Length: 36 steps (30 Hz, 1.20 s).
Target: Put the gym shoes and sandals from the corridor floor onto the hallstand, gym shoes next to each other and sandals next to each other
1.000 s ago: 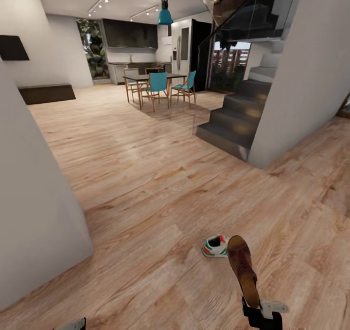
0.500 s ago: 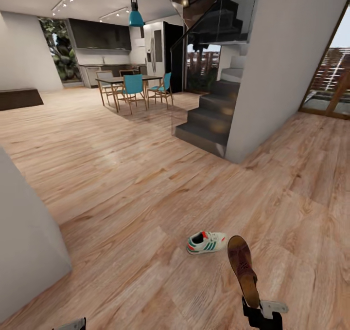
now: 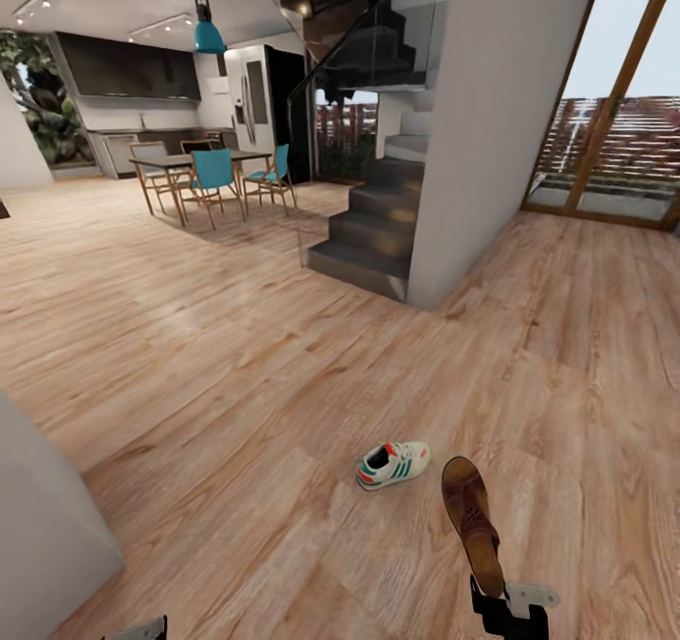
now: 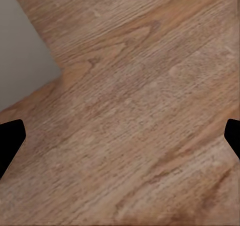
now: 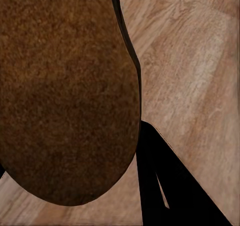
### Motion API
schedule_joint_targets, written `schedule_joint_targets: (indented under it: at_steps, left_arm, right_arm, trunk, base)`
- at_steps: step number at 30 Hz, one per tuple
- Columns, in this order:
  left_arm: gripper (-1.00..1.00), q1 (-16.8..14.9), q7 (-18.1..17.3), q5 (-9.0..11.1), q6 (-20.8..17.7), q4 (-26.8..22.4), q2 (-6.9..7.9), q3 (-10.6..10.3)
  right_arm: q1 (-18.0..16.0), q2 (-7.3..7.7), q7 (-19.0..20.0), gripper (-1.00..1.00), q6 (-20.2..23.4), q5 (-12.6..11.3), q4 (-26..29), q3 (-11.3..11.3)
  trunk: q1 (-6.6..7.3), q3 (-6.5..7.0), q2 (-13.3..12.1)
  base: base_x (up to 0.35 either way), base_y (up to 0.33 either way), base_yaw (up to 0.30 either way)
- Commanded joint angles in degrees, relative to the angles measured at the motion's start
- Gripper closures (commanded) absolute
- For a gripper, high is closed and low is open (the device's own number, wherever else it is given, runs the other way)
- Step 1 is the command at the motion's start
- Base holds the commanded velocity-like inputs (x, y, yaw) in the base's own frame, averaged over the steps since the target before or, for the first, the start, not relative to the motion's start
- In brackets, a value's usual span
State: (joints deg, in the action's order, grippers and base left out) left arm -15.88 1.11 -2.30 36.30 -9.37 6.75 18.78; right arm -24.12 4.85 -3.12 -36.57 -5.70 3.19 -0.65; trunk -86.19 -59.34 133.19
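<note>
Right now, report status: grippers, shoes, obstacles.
Right gripper shut on a sandal, raised. Left gripper open over bare floor. One gym shoe on the floor ahead. Staircase beyond; hallstand not sighted.

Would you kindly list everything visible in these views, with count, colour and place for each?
Gym shoe: one, white with green stripes, lying on the floor ahead of the robot.
Sandal: one, dark brown, held up in the right gripper, upper side toward the head camera.
Corridor floor: light brown wood planks, throughout.
Staircase: one, dark grey, middle distance beside a white wall.
Dining table: one, wooden, far left.
Chairs: several, teal and wood, around the table.
Pendant lamp: one, teal, above the table.
Glass door: wood-framed, far right.
Left gripper: black fingertips apart, nothing between them, over bare floor.
Right gripper: black, closed on the sandal.
</note>
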Motion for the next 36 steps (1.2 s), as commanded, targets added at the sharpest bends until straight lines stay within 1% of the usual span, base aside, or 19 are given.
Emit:
schedule_joint_targets:
  at_steps: [1,4,8,36]
  left_arm:
    - [-1.0,0.0,0.1,-0.2,0.2,0.1,-0.01,0.1]
    - [-1.0,0.0,0.1,-0.2,0.2,0.1,0.0,0.1]
    - [-1.0,0.0,0.1,-0.2,0.2,0.1,0.01,0.1]
    - [-1.0,0.0,0.1,-0.3,0.2,0.6,0.01,0.1]
  right_arm:
    - [0.0,-0.01,0.1,1.0,-0.2,-0.6,-0.1,-0.1]
    - [0.0,0.02,0.1,1.0,-0.2,-0.6,-0.1,-0.1]
    - [0.0,0.01,0.1,1.0,-0.2,-0.6,-0.1,-0.1]
    - [0.0,0.0,0.1,1.0,-0.2,-0.6,-0.1,-0.1]
  trunk:
    - [0.01,-0.01,0.0]
    - [0.01,0.09,0.0]
    - [0.01,0.23,0.0]
    - [0.01,0.96,0.0]
  base:
    - [0.0,0.299,-0.299]
    - [0.0,0.193,-0.299]
    - [0.0,0.043,-0.299]
    - [0.0,0.001,-0.3]
